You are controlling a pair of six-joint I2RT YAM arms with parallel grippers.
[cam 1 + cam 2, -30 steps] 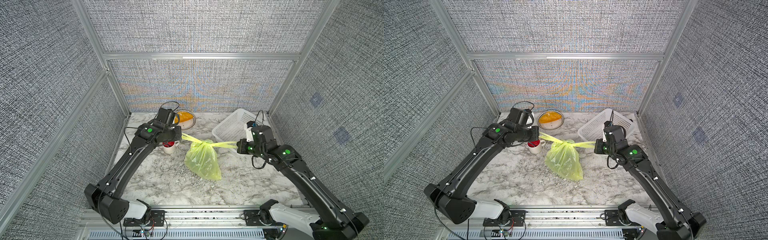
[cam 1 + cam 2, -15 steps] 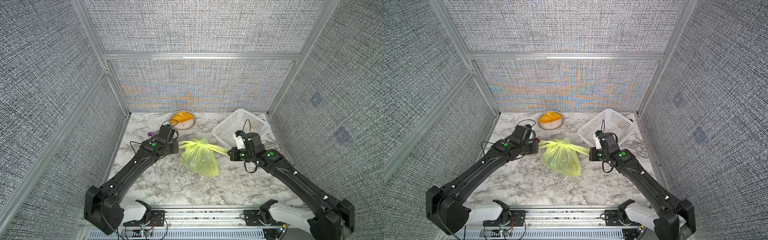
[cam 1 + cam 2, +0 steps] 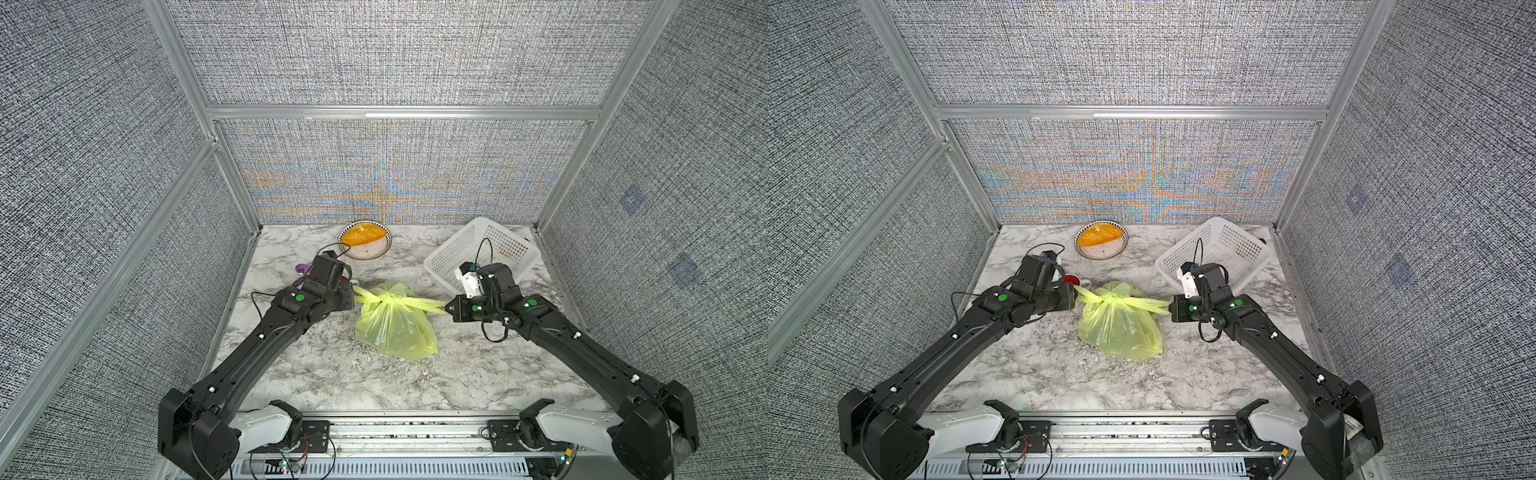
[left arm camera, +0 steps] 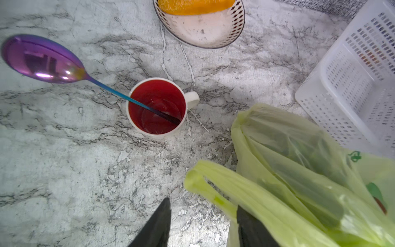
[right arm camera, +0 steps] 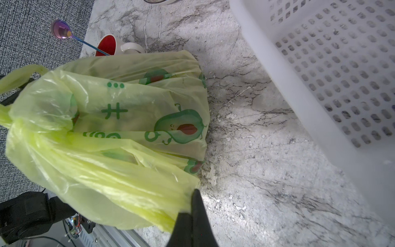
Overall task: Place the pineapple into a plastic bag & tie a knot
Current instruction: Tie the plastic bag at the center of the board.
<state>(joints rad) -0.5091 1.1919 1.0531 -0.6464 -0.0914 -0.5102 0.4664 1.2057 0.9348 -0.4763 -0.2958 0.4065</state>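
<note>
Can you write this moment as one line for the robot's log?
knot: tied | plastic bag: resting on marble table | left tool: open | right tool: shut on bag handle

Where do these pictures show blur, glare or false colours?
In both top views, rainbow moiré bands run across the back wall. In the left wrist view, the left fingers are out of focus and the spoon shows bright glare spots. In the right wrist view, the basket rim is soft and washed out, while the bag print is sharp.

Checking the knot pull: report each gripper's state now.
Left gripper: open, gripping nothing.
Right gripper: shut on the plastic bag handle.
</note>
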